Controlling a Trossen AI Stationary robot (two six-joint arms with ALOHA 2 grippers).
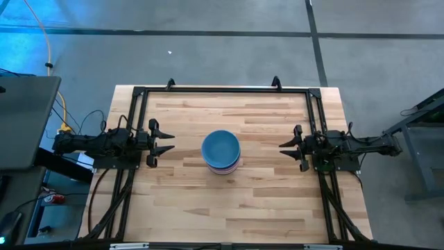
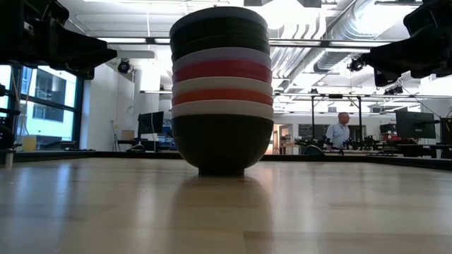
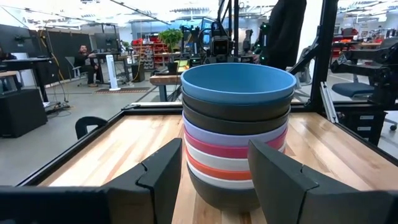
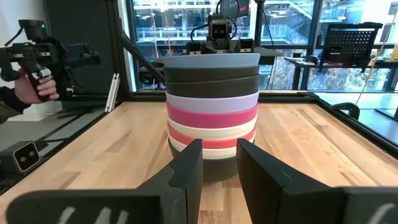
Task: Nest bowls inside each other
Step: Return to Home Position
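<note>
The bowls (image 1: 221,151) stand nested in one stack at the table's middle, resting on the bottom black bowl's foot (image 2: 221,169). The blue bowl (image 3: 237,82) is on top, with dark, lavender, magenta, white, red and white rims showing below it. My left gripper (image 1: 164,142) hangs open above the table by its left edge, pointing level at the stack, apart from it. My right gripper (image 1: 289,148) hangs by the right edge, also level and facing the stack, its fingers (image 4: 186,163) apart with nothing between them.
A black frame (image 1: 222,89) runs along the table's far and side edges. Bare wood lies all around the stack. Beyond the table is an open room with desks; a person's hand (image 4: 28,87) holds a device at one side and another person (image 2: 340,131) stands far off.
</note>
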